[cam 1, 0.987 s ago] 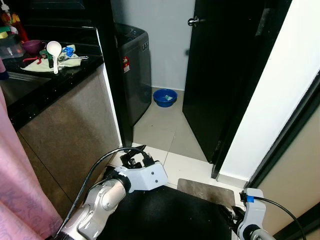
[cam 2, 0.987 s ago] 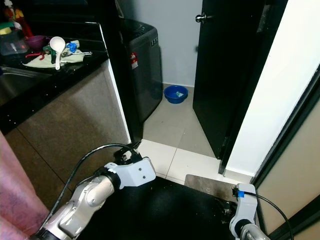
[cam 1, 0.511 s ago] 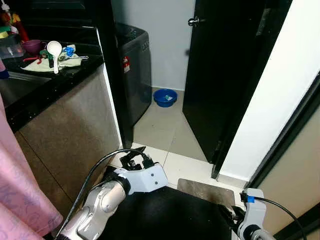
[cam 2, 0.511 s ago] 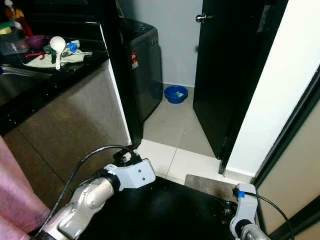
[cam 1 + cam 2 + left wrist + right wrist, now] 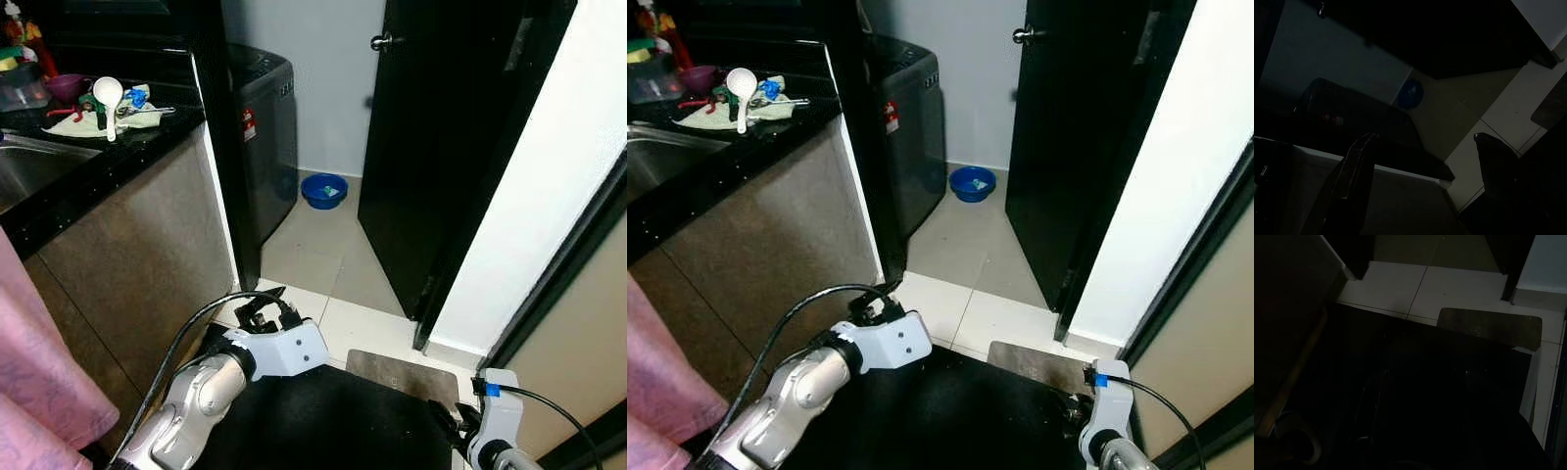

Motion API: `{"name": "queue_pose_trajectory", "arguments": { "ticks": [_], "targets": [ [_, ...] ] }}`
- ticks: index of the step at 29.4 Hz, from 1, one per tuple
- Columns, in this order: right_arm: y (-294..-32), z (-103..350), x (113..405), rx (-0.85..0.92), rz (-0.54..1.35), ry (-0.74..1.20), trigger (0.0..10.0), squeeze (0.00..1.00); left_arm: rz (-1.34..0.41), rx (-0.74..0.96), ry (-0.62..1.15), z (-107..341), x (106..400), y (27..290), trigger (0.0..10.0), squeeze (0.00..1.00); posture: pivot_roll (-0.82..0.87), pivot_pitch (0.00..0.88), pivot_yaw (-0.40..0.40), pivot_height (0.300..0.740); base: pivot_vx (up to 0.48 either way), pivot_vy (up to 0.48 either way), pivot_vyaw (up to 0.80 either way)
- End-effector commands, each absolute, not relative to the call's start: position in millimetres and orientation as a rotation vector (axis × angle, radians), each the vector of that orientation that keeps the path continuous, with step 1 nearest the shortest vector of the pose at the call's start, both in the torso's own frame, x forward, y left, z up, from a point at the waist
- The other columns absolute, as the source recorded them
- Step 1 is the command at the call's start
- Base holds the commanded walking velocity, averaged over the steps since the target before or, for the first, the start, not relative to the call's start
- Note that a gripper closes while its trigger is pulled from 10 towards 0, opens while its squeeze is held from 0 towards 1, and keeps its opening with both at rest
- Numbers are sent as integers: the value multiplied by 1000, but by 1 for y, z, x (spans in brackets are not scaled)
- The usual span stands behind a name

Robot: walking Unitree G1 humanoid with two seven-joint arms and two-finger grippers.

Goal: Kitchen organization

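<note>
While the glossy black counter carries a round white ladle on a cloth, well ahead of the fingers, the left gripper hangs released, empty. Right gripper: finger state indeterminable.

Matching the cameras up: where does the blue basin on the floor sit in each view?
Left eye: blue basin upper centre, beside the washing machine.
Right eye: the same, shifted slightly right.
Left wrist: dim blue disc.
Right wrist: not seen.
Shared landmark: the washing machine.
</note>
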State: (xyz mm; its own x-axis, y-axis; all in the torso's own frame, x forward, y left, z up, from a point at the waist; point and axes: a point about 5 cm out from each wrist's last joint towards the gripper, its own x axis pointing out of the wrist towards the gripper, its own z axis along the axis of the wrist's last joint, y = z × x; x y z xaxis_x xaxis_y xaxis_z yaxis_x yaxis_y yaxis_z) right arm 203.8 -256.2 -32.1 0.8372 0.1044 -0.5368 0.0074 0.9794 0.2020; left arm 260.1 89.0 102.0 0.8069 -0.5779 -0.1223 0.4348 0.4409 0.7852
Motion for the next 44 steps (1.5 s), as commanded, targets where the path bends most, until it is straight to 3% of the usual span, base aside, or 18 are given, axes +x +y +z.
{"name": "queue_pose_trajectory", "arguments": {
  "ticks": [1,35,38,42,44],
  "targets": [
    [-254,-34,203,207,53,589,10000,0,-638,945,-162,100,261,91,10000,0,-10,0,-6,740,0,0,0],
    [-258,-33,201,209,43,579,10000,0,-648,923,-162,102,257,89,10000,0,-30,0,4,740,0,0,0],
    [-258,-32,201,209,43,578,10000,0,-614,996,-233,107,254,87,10000,0,-34,0,4,740,0,0,0],
    [-257,-32,201,209,43,578,10000,0,-566,896,-215,111,257,95,10000,0,-38,0,7,740,0,0,0],
    [-257,-32,202,210,41,575,10000,0,-468,748,-160,114,262,111,10000,0,-38,0,9,740,0,0,0]
  ]
}}
